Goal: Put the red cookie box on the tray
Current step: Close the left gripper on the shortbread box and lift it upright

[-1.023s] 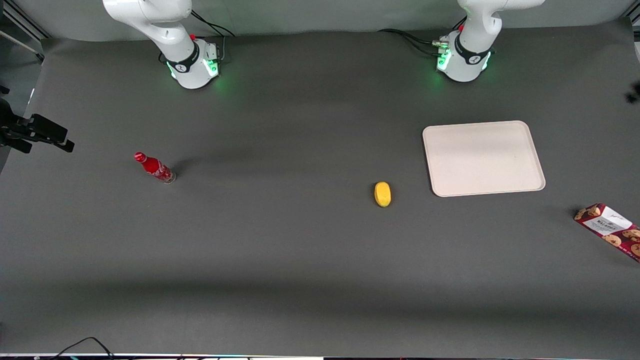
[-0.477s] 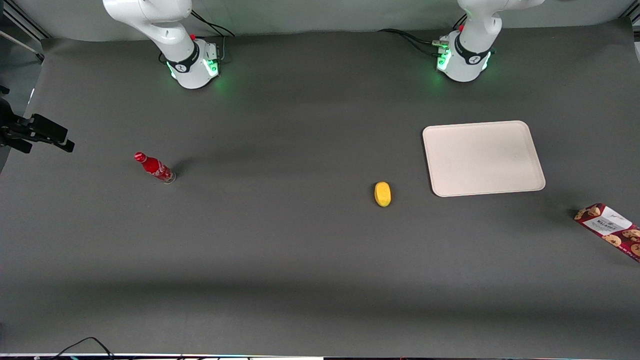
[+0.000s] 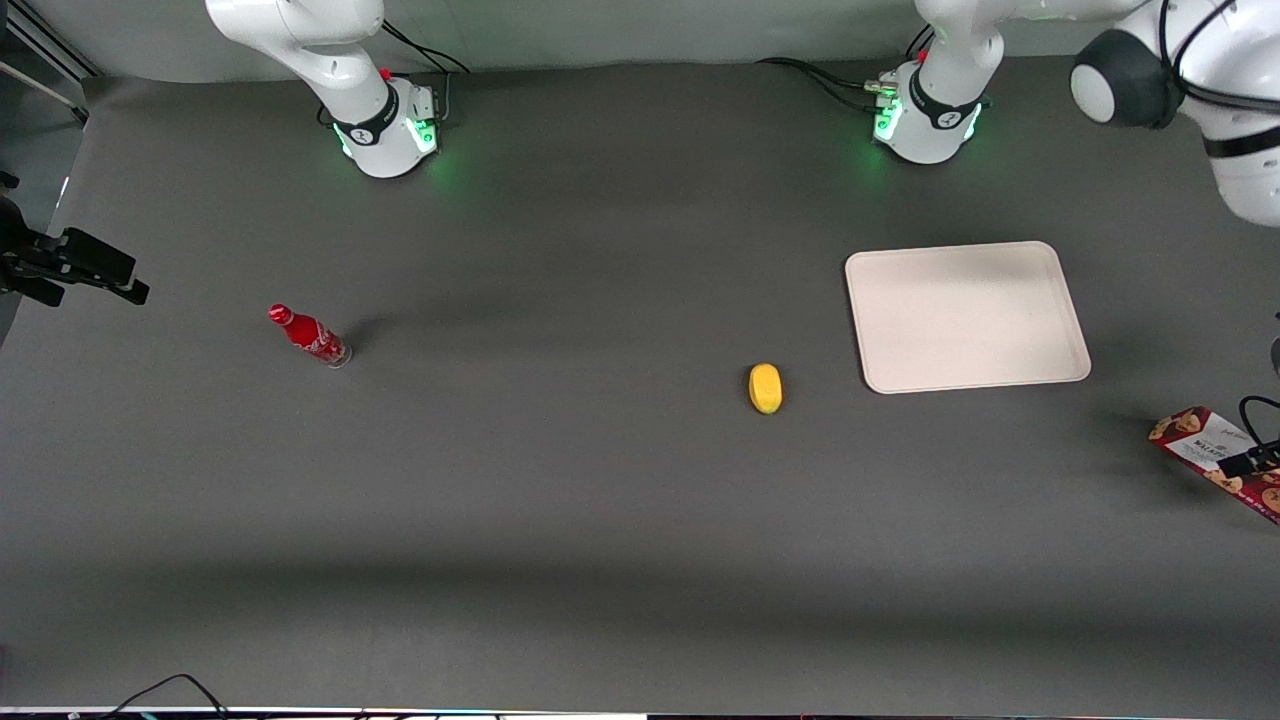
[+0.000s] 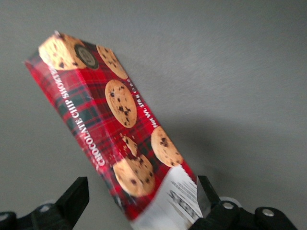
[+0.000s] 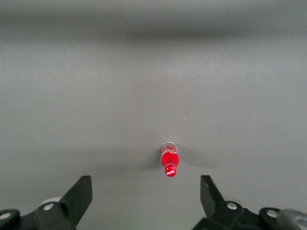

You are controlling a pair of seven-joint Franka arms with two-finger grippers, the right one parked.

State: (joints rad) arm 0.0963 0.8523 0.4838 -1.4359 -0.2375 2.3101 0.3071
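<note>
The working arm has newly come over the red cookie box (image 4: 115,139), pincer (image 4: 141,199) spread wide astride it, box ungrasped on the worktop (image 3: 560,500), apart from the tray (image 3: 1060,375).

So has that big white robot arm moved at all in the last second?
Yes. Its upper links have swung into the front view, and its gripper now hangs over the red cookie box, nearer the front camera than the unmoved tray.
</note>
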